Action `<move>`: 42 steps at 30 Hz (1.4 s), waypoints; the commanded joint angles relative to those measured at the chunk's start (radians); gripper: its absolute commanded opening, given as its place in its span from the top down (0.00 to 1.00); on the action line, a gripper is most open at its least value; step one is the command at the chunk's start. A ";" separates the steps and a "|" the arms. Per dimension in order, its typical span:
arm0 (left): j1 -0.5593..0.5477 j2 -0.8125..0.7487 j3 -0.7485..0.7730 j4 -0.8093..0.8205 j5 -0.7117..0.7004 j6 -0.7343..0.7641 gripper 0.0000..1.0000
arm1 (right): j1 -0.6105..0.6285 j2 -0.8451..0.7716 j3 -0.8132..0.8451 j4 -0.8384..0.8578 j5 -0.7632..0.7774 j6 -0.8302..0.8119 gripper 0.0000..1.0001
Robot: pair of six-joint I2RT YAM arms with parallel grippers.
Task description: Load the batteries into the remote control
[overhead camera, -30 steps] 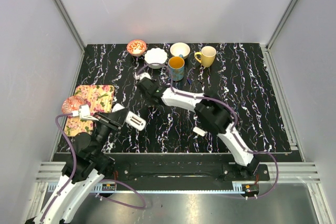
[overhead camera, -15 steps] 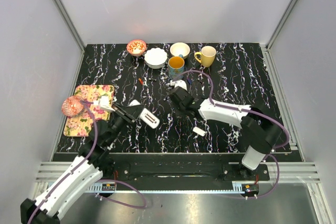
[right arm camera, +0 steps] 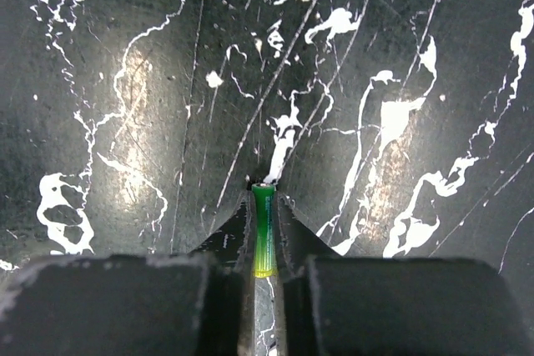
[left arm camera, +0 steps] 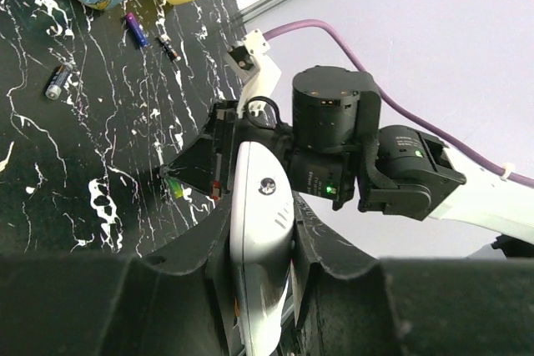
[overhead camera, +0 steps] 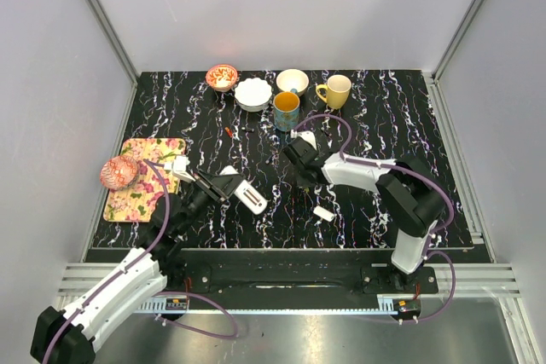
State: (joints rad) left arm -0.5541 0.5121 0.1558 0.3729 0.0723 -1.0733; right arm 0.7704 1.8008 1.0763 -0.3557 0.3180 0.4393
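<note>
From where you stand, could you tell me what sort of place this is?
Most likely a robot lab test cell: plain grey panel walls on aluminium frame rails, a black white-veined tabletop, and staged props like the yellow ceramic mug.

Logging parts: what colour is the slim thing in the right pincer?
Slim green rod, yellowish below; right wrist view.

R arm (overhead camera: pixel 351 170) bars centre; mugs (overhead camera: pixel 287 111), bowls (overhead camera: pixel 253 93) line rear

This was a robot test cell in a lab. Plain grey panels (overhead camera: pixel 281 6) in aluminium rails (overhead camera: pixel 102 19) walled a black marbled table (overhead camera: pixel 409 151), with mugs (overhead camera: pixel 287 110) and bowls (overhead camera: pixel 253 93) set beyond the right claw (overhead camera: pixel 302 182).
</note>
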 commanded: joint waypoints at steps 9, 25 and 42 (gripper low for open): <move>0.003 -0.026 -0.004 0.081 0.030 0.009 1.00 | -0.006 0.060 0.086 -0.117 -0.020 -0.030 0.54; 0.003 -0.035 -0.013 0.098 0.064 0.016 1.00 | -0.042 0.095 0.197 -0.269 -0.097 -0.114 0.64; 0.003 -0.034 -0.016 0.109 0.073 0.021 1.00 | -0.082 0.163 0.316 -0.324 -0.200 -0.159 0.62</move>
State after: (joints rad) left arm -0.5541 0.4839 0.1368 0.4065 0.1242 -1.0691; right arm 0.7151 1.9518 1.3376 -0.6533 0.1513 0.3042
